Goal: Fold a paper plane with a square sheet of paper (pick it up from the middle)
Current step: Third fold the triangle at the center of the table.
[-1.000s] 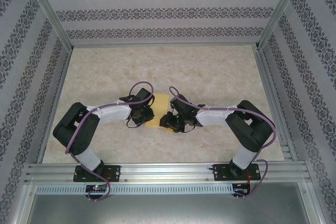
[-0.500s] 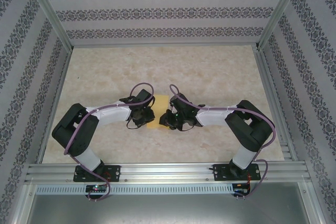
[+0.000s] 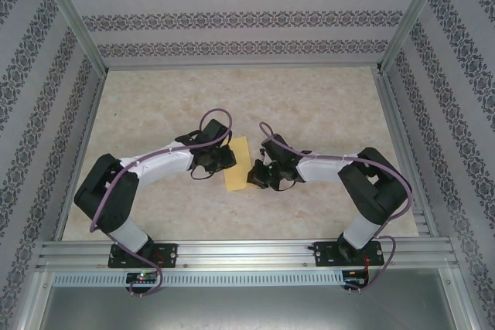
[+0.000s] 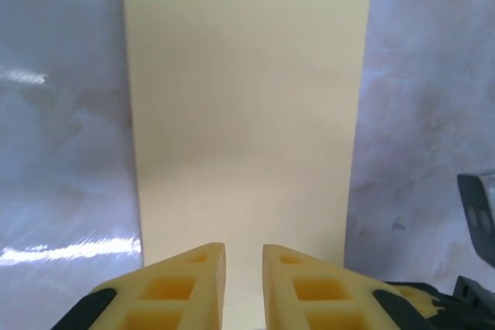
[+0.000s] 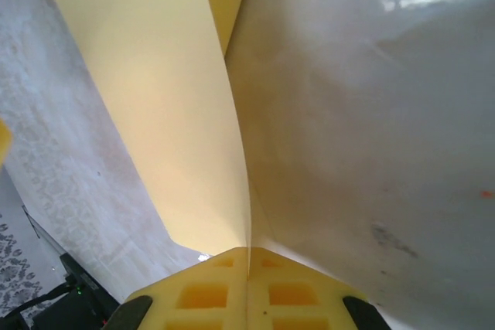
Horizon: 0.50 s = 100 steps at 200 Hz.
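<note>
- Here, the right gripper (image 5: 247,264) sits at the bottom centre of the right wrist view. Its two yellow fingers are pressed flat together.
- One edge of the square sheet of paper (image 5: 162,113) runs straight down into the seam between those fingers, so this gripper is clamped on the sheet.
- From that pinch the yellow paper rises toward the upper left of the frame as a gently curved flap. A second layer of it peeks out at the top centre.
- The left gripper (image 4: 244,272) is at the bottom centre of the left wrist view. Its fingertips stand slightly apart, and the paper shows through the narrow gap. Whether the tips touch the paper cannot be told.
- Beyond those fingertips the paper runs up the middle of the frame as a long, straight-sided band, with mottled surface on either side.
- In the top view the sheet is a narrow yellow strip at the middle of the frame. The left gripper is at the strip's upper left side and the right gripper is against its lower right edge.
- The strip lies on the beige tabletop (image 3: 309,106), near its lower centre.
- The left arm (image 3: 155,168) and the right arm (image 3: 332,166) reach inward from the lower left and lower right. Both are bolted to the metal rail (image 3: 247,251) along the bottom.
- Patterned walls (image 3: 232,21) close in the top and sides.
</note>
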{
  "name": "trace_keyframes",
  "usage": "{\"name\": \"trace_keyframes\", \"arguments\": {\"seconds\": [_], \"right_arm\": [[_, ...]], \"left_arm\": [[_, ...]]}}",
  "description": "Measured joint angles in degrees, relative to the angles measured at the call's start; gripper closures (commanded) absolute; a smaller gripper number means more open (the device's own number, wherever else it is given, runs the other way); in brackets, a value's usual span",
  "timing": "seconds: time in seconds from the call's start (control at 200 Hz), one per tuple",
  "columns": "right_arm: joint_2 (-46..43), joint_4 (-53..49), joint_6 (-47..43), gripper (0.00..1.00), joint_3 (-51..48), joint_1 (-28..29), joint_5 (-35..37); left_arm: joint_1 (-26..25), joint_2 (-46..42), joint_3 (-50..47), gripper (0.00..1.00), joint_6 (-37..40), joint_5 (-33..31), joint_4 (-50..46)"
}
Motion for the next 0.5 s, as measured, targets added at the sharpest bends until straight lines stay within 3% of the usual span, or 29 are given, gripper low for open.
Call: {"name": "trace_keyframes", "arguments": {"seconds": [0.245, 0.4, 0.5], "right_arm": [[-0.6, -3.7, -3.4, 0.96, 0.1, -1.7, -2.0], [-0.6, -3.8, -3.8, 0.84, 0.1, -2.4, -2.4], [-0.8, -3.4, -3.3, 0.82, 0.1, -2.8, -2.5]], "left_arm": [[0.6, 7.7, 1.3, 0.84, 2.2, 0.3, 0.5], [0.7, 8.9, 1.8, 0.85, 2.6, 0.3, 0.6], [0.8, 9.0, 1.9, 0.86, 2.6, 0.3, 0.7]]}}
